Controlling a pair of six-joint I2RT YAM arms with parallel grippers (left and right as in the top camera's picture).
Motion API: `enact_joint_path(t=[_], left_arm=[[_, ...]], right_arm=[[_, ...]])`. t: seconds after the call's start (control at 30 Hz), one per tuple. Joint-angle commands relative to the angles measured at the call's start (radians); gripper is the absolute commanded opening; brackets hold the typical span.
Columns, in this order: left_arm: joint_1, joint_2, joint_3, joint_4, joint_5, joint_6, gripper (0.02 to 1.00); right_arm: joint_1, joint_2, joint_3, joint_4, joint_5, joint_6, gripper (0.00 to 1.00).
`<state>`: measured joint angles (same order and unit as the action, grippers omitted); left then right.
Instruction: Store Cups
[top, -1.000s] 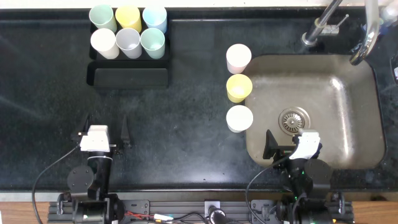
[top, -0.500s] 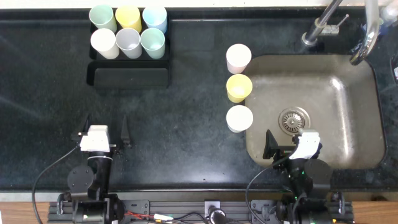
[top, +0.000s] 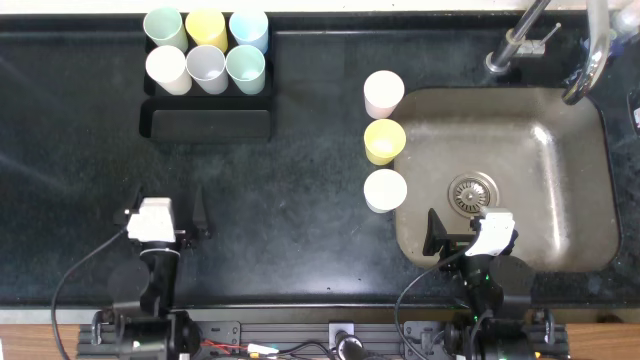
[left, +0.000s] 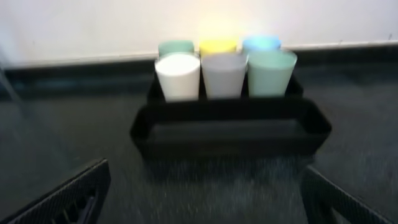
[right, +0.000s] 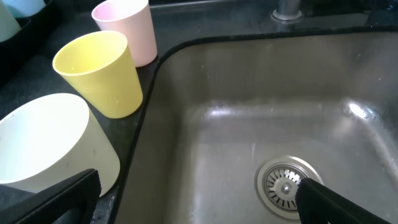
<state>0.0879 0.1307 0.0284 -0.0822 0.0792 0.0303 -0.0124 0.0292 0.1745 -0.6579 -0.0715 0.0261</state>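
Three plain tapered cups are standing upright in a line on the counter beside the sink: pink cup, yellow cup, white cup. The left gripper and right gripper are sitting spread wide, gripping nothing.

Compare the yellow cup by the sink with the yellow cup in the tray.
The sink-side yellow cup stands on the bare counter by the sink; the tray yellow cup sits in the back row of the black tray. The first has a pink cup and a white cup as neighbours; the second a green cup and a blue cup. Both are upright, mouths up.
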Motion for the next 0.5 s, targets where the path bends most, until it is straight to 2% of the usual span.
enact_joint_path(t=[0.03, 0.13, 0.23, 0.33, 0.5], left_arm=[[0.008, 0.187, 0.145, 0.003, 0.13, -0.18, 1.0], [0.008, 0.319, 0.284, -0.033, 0.303, -0.238, 1.0], [0.008, 0.442, 0.422, -0.113, 0.394, -0.292, 1.0], [-0.002, 0.613, 0.596, -0.291, 0.429, -0.319, 1.0], [-0.11, 0.912, 0.963, -0.679, 0.394, -0.319, 1.0]], right_arm=[[0.0, -0.005, -0.015, -0.019, -0.006, 0.003, 0.998], [0.0, -0.005, -0.015, -0.019, -0.006, 0.003, 0.998], [0.0, -0.005, -0.015, -0.019, -0.006, 0.003, 0.996], [0.0, -0.005, -0.014, -0.019, -0.006, 0.003, 0.998], [0.0, -0.005, -0.015, -0.019, -0.006, 0.003, 0.998]])
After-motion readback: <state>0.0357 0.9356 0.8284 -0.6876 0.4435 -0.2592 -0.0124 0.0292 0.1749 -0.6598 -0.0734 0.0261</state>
